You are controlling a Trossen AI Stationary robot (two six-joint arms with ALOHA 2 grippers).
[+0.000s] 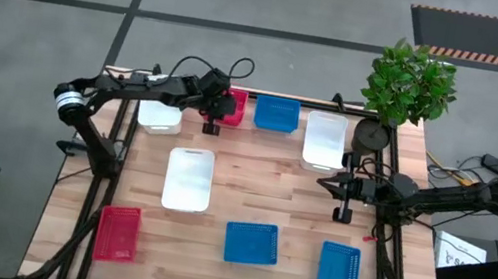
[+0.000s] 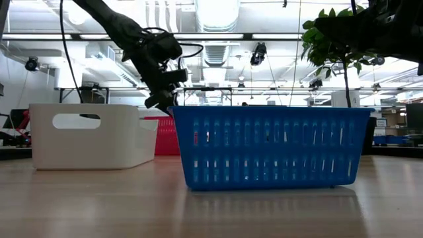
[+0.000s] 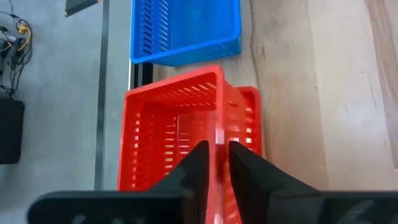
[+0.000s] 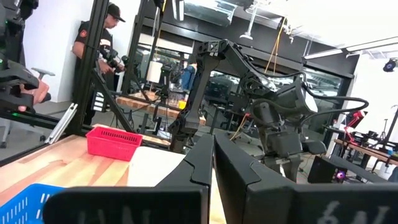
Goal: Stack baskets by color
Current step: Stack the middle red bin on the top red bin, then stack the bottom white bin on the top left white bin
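Observation:
Two red baskets are stacked at the table's far edge: the upper one (image 3: 174, 130) sits in the lower one (image 3: 252, 124), shifted a little to one side. My left gripper (image 3: 217, 152) is over them, slightly open, with one finger inside the upper basket and one outside its long wall. A blue basket (image 1: 277, 114) stands just to their right. My right gripper (image 1: 347, 191) waits shut above the table's right side, holding nothing. My left gripper straddles the upper red basket's long wall (image 3: 217, 124), one finger inside and one outside, slanting down from the table's left. Whether the fingers touch the wall I cannot tell. The basket rests in the lower red basket.
White baskets stand at the far left (image 1: 160, 115), far right (image 1: 324, 140) and centre (image 1: 189, 178). A red basket (image 1: 118, 233) and two blue ones (image 1: 251, 242) (image 1: 338, 271) line the near side. A potted plant (image 1: 371, 135) stands at the far right. People stand beyond the table.

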